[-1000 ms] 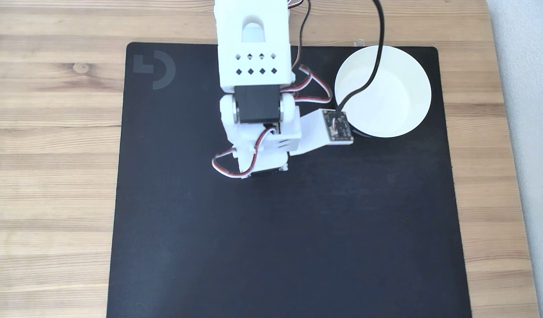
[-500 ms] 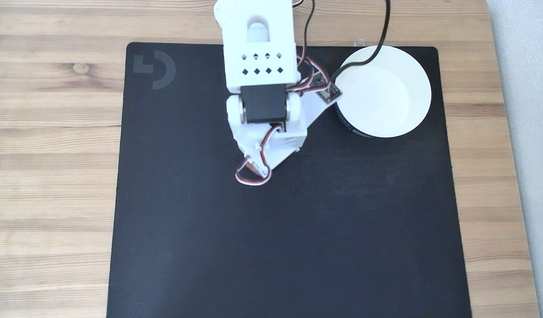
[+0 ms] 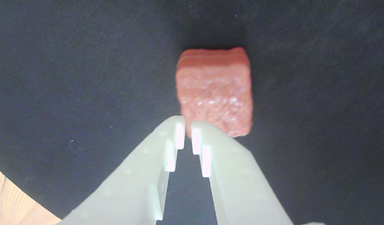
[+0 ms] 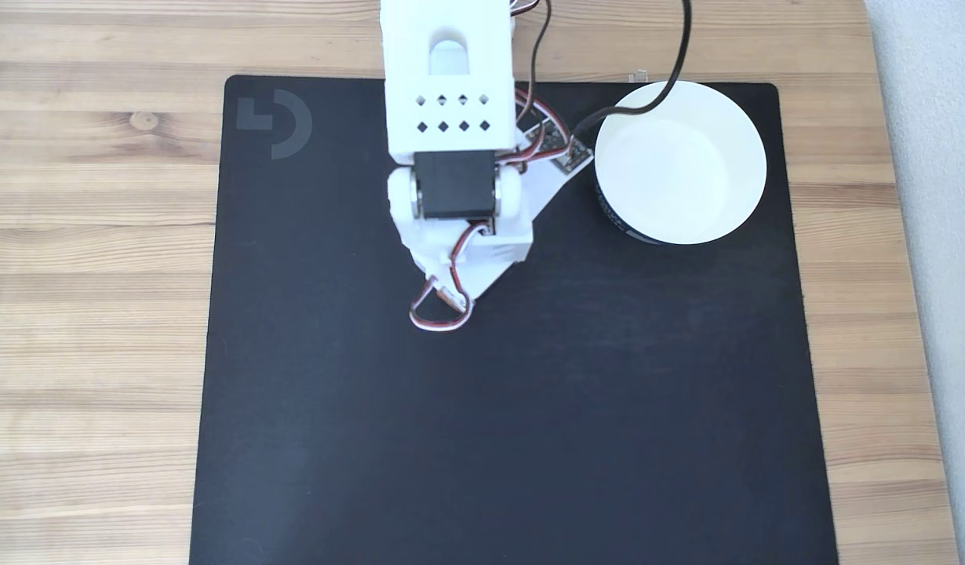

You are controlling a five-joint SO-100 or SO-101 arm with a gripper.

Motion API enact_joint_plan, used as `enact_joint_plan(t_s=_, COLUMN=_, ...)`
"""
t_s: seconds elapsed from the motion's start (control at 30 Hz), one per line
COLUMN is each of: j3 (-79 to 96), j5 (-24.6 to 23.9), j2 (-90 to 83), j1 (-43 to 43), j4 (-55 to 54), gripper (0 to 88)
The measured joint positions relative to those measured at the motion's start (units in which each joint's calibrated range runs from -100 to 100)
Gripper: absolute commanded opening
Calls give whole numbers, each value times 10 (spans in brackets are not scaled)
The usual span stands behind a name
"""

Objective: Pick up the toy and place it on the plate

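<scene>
In the wrist view the toy point(image 3: 214, 90), a reddish-brown block with a rough top, lies flat on the black mat point(image 3: 70, 78). My gripper point(image 3: 187, 132) comes in from the bottom edge, its pale fingers almost together with only a thin slit and nothing between them. Its tips overlap the toy's near left corner. In the fixed view the plate point(image 4: 681, 165), a white dish with a dark outer band, sits at the mat's back right. The white arm point(image 4: 451, 196) reaches down beside it on the left and covers the toy and the fingers.
A black cable point(image 4: 671, 71) runs from the top edge over the plate's upper left rim to the small camera board point(image 4: 557, 149) on the wrist. Wooden tabletop point(image 4: 98, 235) surrounds the mat; a wood corner point(image 3: 11, 203) shows in the wrist view.
The wrist has turned, swinging the camera board from beside the plate's lower left up against the arm. The arm drifted slightly right, then back left.
</scene>
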Motion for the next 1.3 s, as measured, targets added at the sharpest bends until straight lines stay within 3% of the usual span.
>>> enact_joint_plan(t_s=0.07, j3=-1, j5=0, j2=0, j1=-3, j4=0, gripper=108)
enact_joint_plan(t_s=0.17, j3=-17, j5=0, j2=0, j1=5, j4=2, gripper=342)
enact_joint_plan(t_s=0.23, j3=-26, j5=0, j2=0, j1=-1, j4=18, gripper=426)
enact_joint_plan(t_s=0.47, j3=-39, j5=0, j2=0, j1=2, j4=72, gripper=434)
enact_joint_plan(t_s=1.3, j3=-40, j5=0, j2=12, j1=18, j4=82, gripper=434)
